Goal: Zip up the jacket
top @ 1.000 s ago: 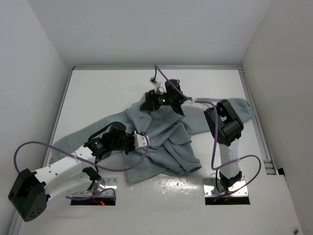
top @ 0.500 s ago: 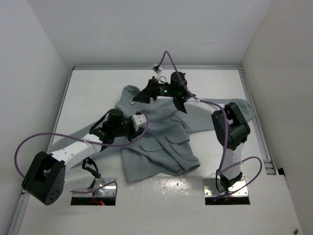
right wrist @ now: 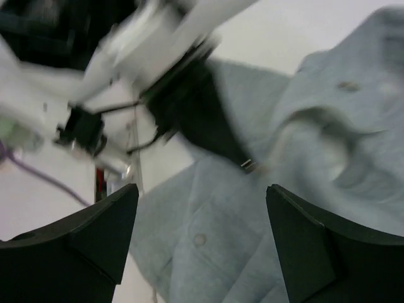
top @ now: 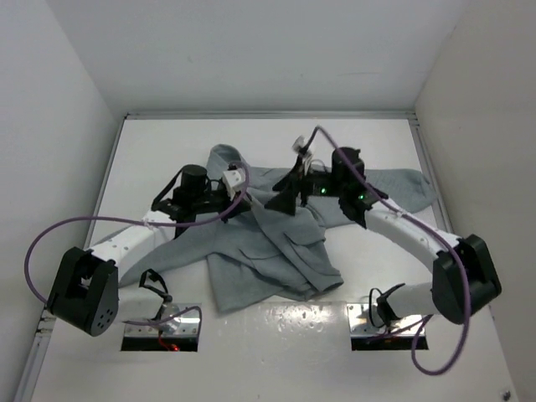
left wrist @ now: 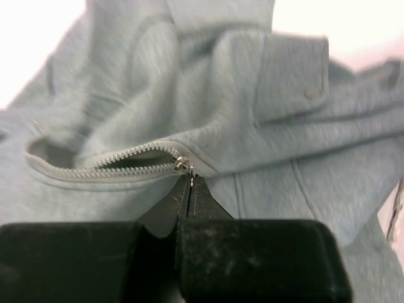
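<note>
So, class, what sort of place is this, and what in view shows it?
Probably a robot lab test cell: a white table boxed in by plain walls, a left arm and right arm bolted at its near edge, and one grey jacket to work on.

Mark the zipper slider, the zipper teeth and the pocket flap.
zipper slider (left wrist: 184, 165): left wrist view, its metal body.
zipper teeth (left wrist: 136, 152): left wrist view, the upper row.
pocket flap (left wrist: 291, 76): left wrist view, flap centre.

The jacket (top: 276, 251) lies on the table (top: 167, 142); the left gripper (left wrist: 189, 184) sits at its zipper (left wrist: 184, 165), the right gripper (top: 281, 201) just right.
</note>
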